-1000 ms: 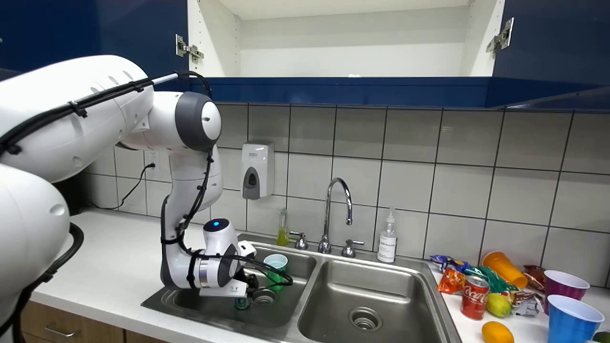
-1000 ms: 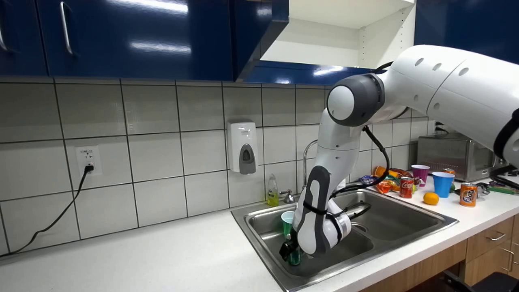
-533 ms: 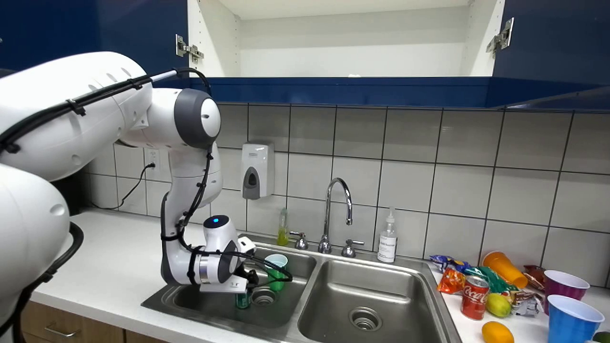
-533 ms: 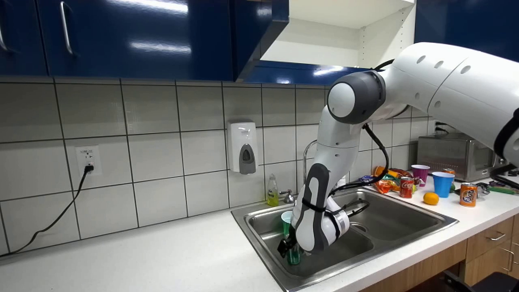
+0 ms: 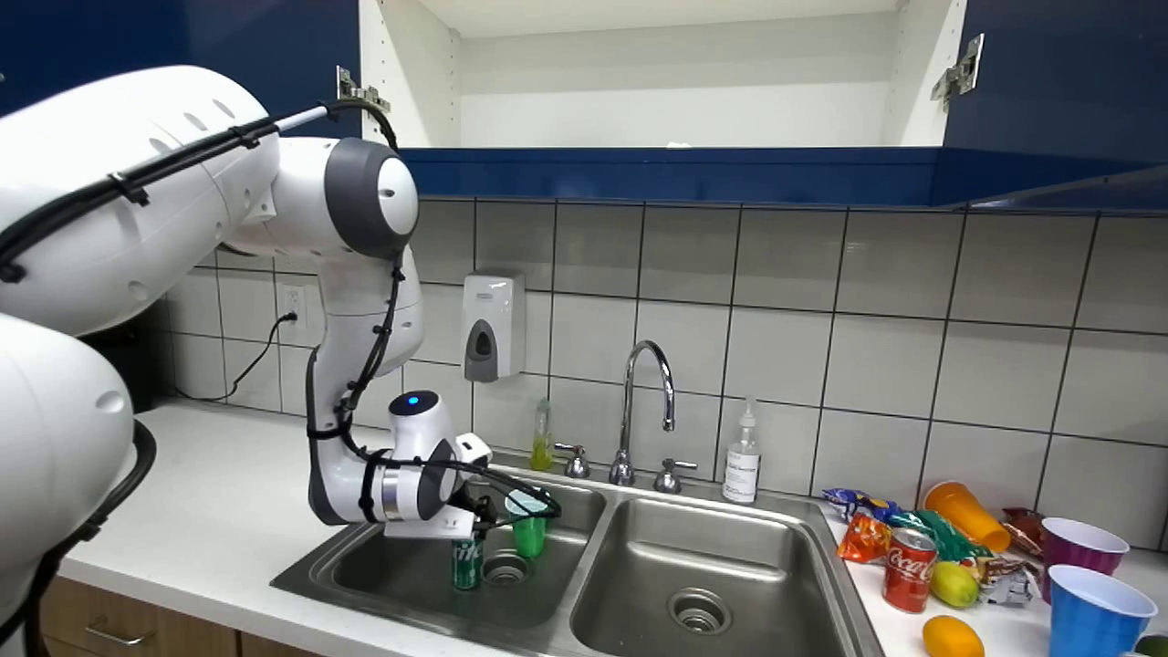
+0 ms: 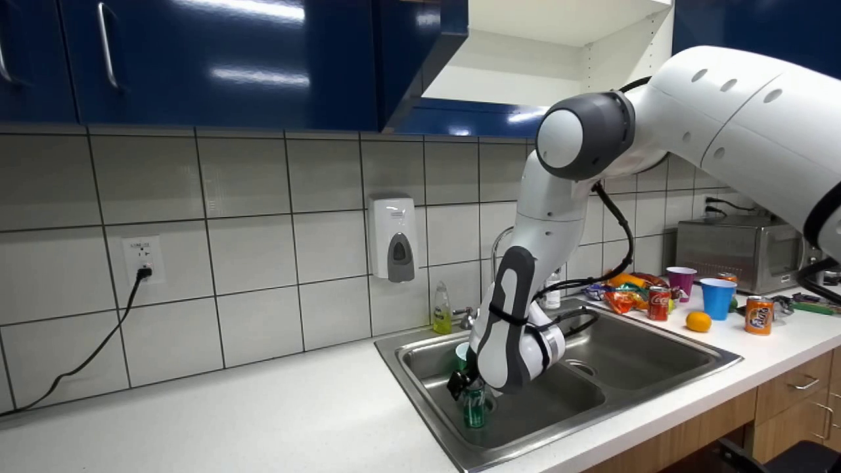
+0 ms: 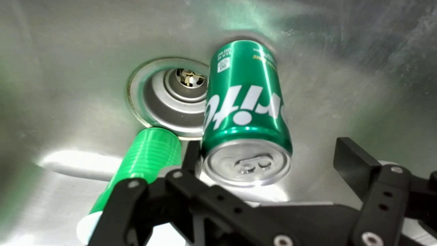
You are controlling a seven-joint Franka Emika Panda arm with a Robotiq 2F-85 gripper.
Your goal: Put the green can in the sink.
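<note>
The green can (image 7: 245,99) stands upright on the floor of the sink's basin, beside the drain, in the wrist view. It also shows under the gripper in both exterior views (image 5: 466,566) (image 6: 474,408). The stainless-steel sink (image 5: 693,557) has two basins and a curved chrome faucet (image 5: 630,411); the can is in the basin nearer the arm. My gripper (image 7: 268,153) is open above the can's top. In the wrist view its left finger appears close to the can's side, and a wide gap separates the can from the right finger. Whether the left finger touches it, I cannot tell.
A green cup (image 7: 146,157) with a pale inside stands in the same basin, close to the left finger. Soap bottles (image 5: 742,461) stand behind the sink. Snack bags, a red can (image 5: 910,570), fruit and a blue cup (image 5: 1100,613) sit on the counter beyond the sink.
The arm and gripper have risen. The green can has stayed in the basin, and more of it shows below the gripper in both exterior views.
</note>
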